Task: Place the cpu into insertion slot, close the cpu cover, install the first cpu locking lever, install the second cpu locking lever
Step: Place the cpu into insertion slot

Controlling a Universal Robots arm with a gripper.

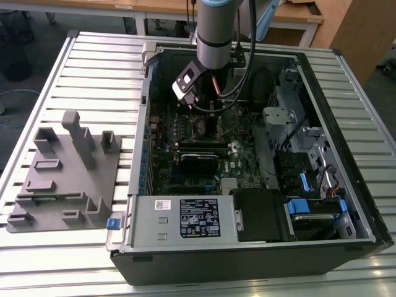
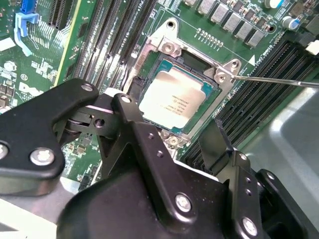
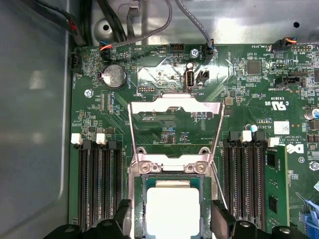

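Cpu (image 2: 172, 102), pale silver-grey square, lies seemingly seated in insertion slot (image 2: 167, 47).

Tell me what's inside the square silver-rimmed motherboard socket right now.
The pale silver square chip lies flat inside the socket, with the thin silver cover frame swung open. The socket's contacts beneath are hidden by the chip.

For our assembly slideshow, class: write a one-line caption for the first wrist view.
Open gripper straddling the insertion slot, cpu seated inside, cpu cover open.
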